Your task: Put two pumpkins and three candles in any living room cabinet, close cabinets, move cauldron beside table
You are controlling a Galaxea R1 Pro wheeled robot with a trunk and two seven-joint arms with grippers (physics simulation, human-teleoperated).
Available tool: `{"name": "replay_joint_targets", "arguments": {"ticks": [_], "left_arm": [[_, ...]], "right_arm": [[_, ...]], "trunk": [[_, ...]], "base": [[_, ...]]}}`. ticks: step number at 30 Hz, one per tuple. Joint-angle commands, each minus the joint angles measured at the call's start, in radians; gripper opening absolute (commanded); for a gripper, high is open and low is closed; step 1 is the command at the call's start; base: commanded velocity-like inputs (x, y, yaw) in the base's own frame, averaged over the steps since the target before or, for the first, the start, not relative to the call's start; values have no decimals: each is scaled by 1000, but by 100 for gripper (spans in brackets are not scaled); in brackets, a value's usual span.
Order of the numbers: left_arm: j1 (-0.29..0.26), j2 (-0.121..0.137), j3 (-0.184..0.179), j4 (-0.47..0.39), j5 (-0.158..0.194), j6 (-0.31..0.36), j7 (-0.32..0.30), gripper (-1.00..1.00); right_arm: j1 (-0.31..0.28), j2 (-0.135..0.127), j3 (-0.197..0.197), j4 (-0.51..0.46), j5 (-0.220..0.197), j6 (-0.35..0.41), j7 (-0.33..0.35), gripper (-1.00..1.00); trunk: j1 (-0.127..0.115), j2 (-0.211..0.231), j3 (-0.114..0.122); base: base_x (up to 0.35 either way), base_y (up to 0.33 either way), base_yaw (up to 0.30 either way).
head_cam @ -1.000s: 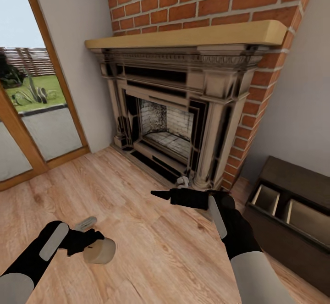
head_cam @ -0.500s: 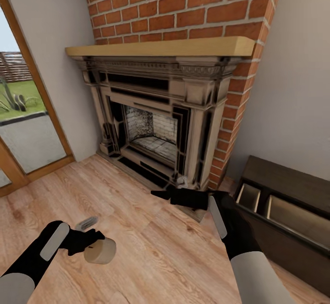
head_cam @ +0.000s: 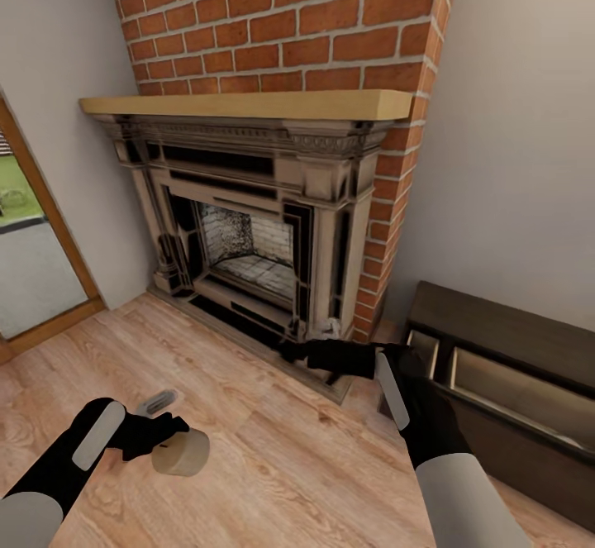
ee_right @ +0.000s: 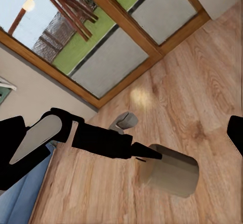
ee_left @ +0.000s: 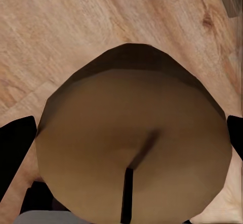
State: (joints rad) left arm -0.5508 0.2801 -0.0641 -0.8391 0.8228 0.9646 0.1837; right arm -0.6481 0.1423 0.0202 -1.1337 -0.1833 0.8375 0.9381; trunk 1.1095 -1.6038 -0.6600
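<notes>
- Nearest, at about 7 o'clock in the head view, the left tool (head_cam: pixel 169 432) is closed on a candle (head_cam: pixel 183 452), a squat cream-beige cylinder held above the wooden floor (head_cam: pixel 248 449).
- Seen from the left wrist, the candle (ee_left: pixel 134 148) has a short dark wick at the centre of its flat face, and a black fingertip (ee_left: pixel 15 143) sits at either side of it.
- From the right wrist, the left tool (ee_right: pixel 144 155) shows as a black arm ending at the candle (ee_right: pixel 169 176), with floor boards beneath and a wood-framed glass door (ee_right: pixel 121 36) beyond.
- Next, at about 5 o'clock, the right tool (head_cam: pixel 285 351) reaches out level toward 12 o'clock over the floor; its jaws are open with nothing between them.
- Farther, at 3 to 4 o'clock, the cabinet (head_cam: pixel 496 329) stands against the grey wall, dark brown, with a front pulled out and pale beige insides showing.
- Farthest, at 12 o'clock, a fireplace (head_cam: pixel 248 242) with a pale wooden mantel (head_cam: pixel 248 104) sits under a red brick chimney breast (head_cam: pixel 273 27).
</notes>
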Motion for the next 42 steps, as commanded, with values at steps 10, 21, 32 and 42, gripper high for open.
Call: {"name": "replay_joint_targets", "arguments": {"ticks": [10, 21, 32, 42], "left_arm": [[0, 1, -3, -2, 12, 1, 9, -100], [0, -7, -5, -2, 3, -1, 10, -100], [0, -9, -5, -3, 0, -2, 10, -100], [0, -9, -27, -4, -2, -9, 10, -100]], "right_arm": [[-1, 0, 0, 0, -2, 5, 1, 100], [-1, 0, 0, 0, -2, 5, 2, 100], [-1, 0, 0, 0, -2, 5, 2, 100], [-1, 0, 0, 0, -2, 5, 1, 100]], "trunk": [[-19, 35, 28], [-19, 35, 43], [-19, 35, 58], [-19, 35, 71]], "base": [[-137, -65, -208], [-246, -190, -208], [-118, -227, -208], [159, -240, -208]]}}
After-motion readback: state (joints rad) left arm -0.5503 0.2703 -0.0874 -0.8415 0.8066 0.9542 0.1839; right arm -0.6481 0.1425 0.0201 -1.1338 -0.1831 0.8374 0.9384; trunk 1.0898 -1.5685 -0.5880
